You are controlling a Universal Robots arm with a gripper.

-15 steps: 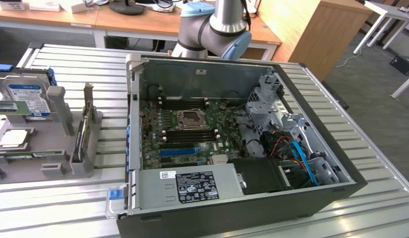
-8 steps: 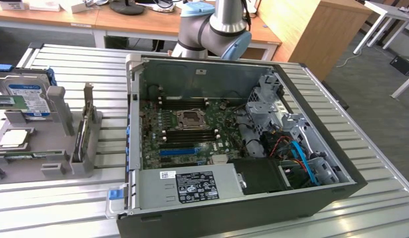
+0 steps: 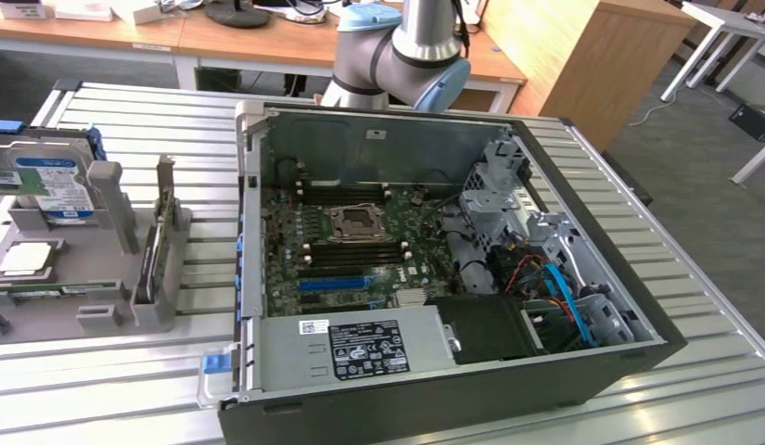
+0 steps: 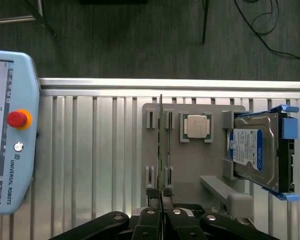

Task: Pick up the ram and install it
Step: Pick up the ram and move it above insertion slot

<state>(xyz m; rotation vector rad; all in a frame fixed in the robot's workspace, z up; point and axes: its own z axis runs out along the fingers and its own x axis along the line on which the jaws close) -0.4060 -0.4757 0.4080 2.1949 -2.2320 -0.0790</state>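
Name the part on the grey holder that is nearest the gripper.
The ram, the thin board standing on edge, just right of the one held in the gripper. The square processor and the blue-labelled hard drive sit farther off.

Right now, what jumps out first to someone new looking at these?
The open PC case dominates the middle of the exterior view, motherboard exposed, with the robot arm behind it. In the wrist view the ram is held on edge above the grey fixture, in line with the end effector, with a CPU and a blue-framed hard drive beside it. The red button on the teach pendant also draws the eye.
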